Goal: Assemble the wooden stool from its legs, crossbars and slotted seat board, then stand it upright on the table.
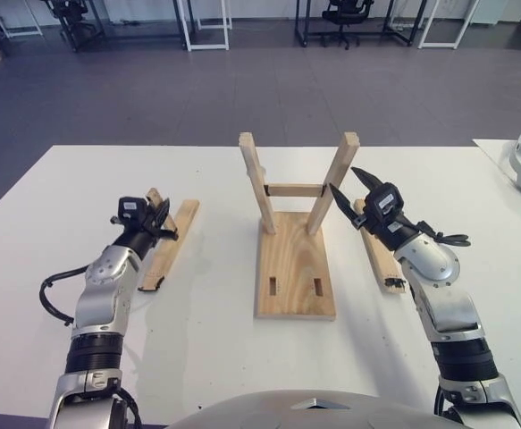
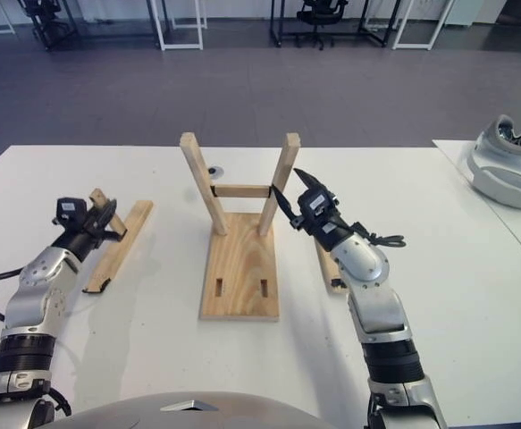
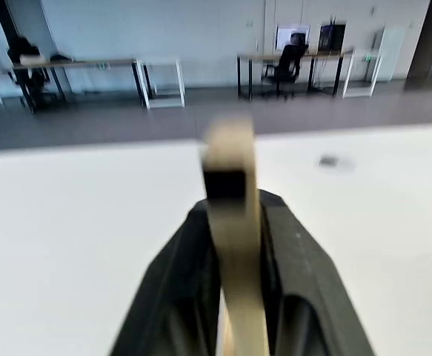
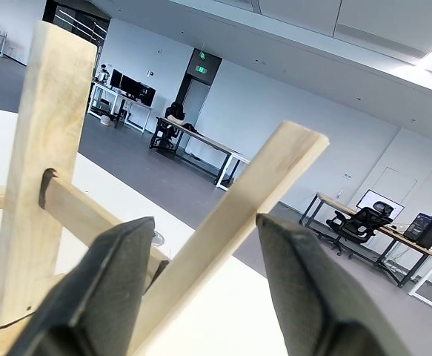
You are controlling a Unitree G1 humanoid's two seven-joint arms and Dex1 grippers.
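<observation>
**Half-built stool, and the right claw is awfully close to a standing leg**

My main worry is the flat, pale wooden seat board (image 1: 296, 259). It lies mid-table with only two pale wooden legs plugged in at its far end, one on the left (image 1: 256, 179) and one on the right (image 1: 333, 186). They're splayed, with a short wooden crossbar (image 1: 294, 190) joining them.

The right gripper (image 1: 341, 177) sits with its fingers spread on either side of the right leg, not clamped. A crooked squeeze or a nudge there could lever the leg out of its slot, or drag the whole board.

The two near slots (image 1: 318, 286) are empty. One loose wooden leg (image 1: 378, 255) lies just right of the board, under the right forearm.

Over on the left, the left gripper (image 1: 159, 219) is low on the table, clamped on a narrow wooden bar (image 1: 154, 197). A longer wooden plank (image 1: 178, 234) lies just beside it and could get swept along on the lift.
</observation>
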